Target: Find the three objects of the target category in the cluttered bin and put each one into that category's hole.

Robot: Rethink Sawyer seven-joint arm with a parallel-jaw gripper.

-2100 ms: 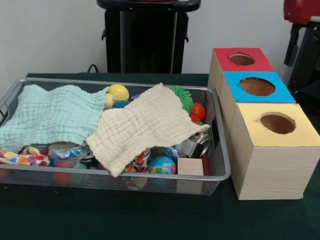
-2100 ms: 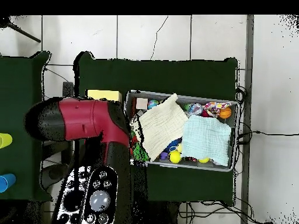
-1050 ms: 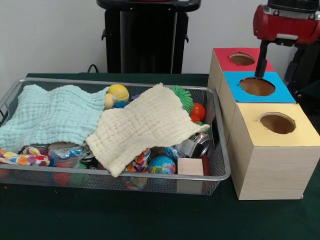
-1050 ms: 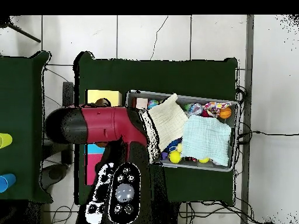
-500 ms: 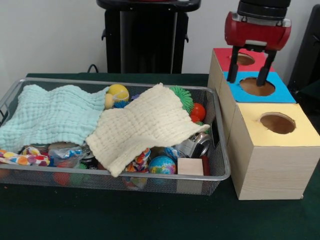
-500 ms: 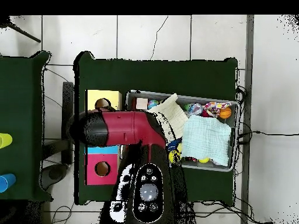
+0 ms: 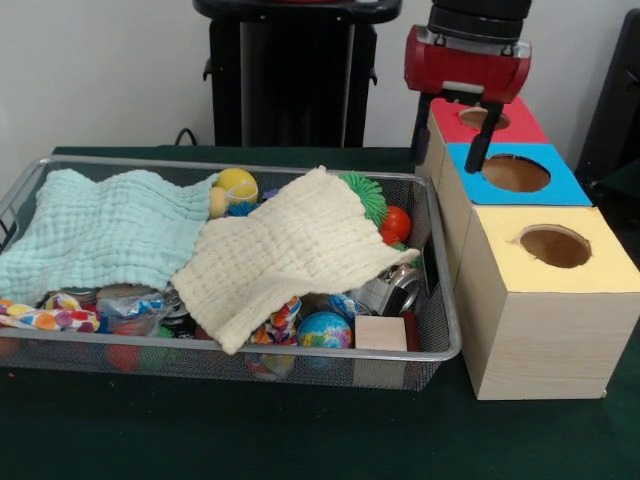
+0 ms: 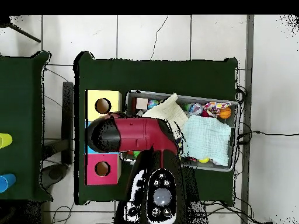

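We see two cloths (image 7: 290, 255) covering most of the bin (image 7: 440, 345); toys lie exposed along its near and right edges.

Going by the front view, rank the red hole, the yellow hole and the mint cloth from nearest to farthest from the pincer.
The pincer hangs open at the red box's left edge.
1. Red hole: just right of the fingertips, at the back.
2. Yellow hole: lower right, on the front box.
3. Mint cloth: far left, draped in the wire bin.

A mint cloth (image 7: 105, 235) and a cream cloth (image 7: 285, 255) cover bright toys; box tops are red (image 7: 487, 120), blue (image 7: 512, 174), yellow (image 7: 553, 248).
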